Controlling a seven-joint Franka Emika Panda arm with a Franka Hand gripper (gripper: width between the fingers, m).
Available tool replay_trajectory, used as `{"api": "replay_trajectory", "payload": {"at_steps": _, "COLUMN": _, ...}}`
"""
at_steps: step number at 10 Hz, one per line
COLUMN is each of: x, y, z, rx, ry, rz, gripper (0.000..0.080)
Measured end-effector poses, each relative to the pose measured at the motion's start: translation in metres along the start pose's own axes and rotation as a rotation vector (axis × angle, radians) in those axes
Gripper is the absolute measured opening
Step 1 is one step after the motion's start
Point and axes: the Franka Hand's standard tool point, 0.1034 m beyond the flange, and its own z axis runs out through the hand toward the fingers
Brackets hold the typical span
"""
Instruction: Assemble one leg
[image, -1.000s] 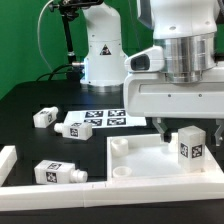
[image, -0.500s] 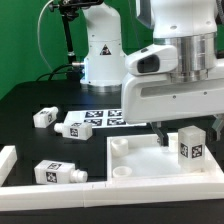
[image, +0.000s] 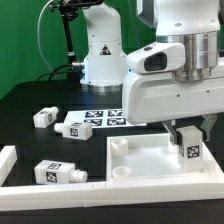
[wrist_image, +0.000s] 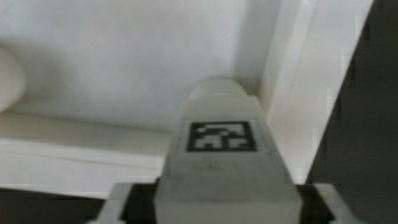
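Leg (wrist_image: 222, 140) stands upright on the panel (image: 140, 165), at its corner toward the exterior view's right, long axis vertical, tag facing the camera. Gripper (image: 187, 128) sits directly over the leg, fingers straddling its upper end; wrist view shows a finger on each side, apparently closing on it, though firm contact cannot be confirmed. Beyond the panel, the marker board (image: 92, 122) lies flat.

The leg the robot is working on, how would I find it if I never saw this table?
Find the big flat white panel on the black table. One leg stands upright on it, between the gripper's fingers. The other legs lie flat on the table.
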Motion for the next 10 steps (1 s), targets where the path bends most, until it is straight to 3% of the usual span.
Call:
{"api": "replay_trajectory", "payload": {"at_steps": 3, "x": -0.0003, "y": -0.0003, "z": 0.0002, "rx": 0.0, "ry": -0.001, "rz": 0.225, "gripper": 0.0285}}
{"api": "replay_trajectory", "payload": {"at_steps": 6, "x": -0.0003, "y": -0.0032, "z": -0.0025, "rx": -0.017, "ry": -0.038, "rz": 0.817, "gripper": 0.0285}}
{"api": "replay_trajectory", "payload": {"at_steps": 8, "x": 0.0001, "y": -0.0034, "z": -0.0019, "rx": -0.004, "ry": -0.058, "rz": 1.172, "gripper": 0.0285}}
{"api": "replay_trajectory", "payload": {"at_steps": 10, "x": -0.0004, "y": -0.0017, "z": -0.0007, "rx": 0.012, "ry": -0.069, "rz": 1.356, "gripper": 0.0285}}
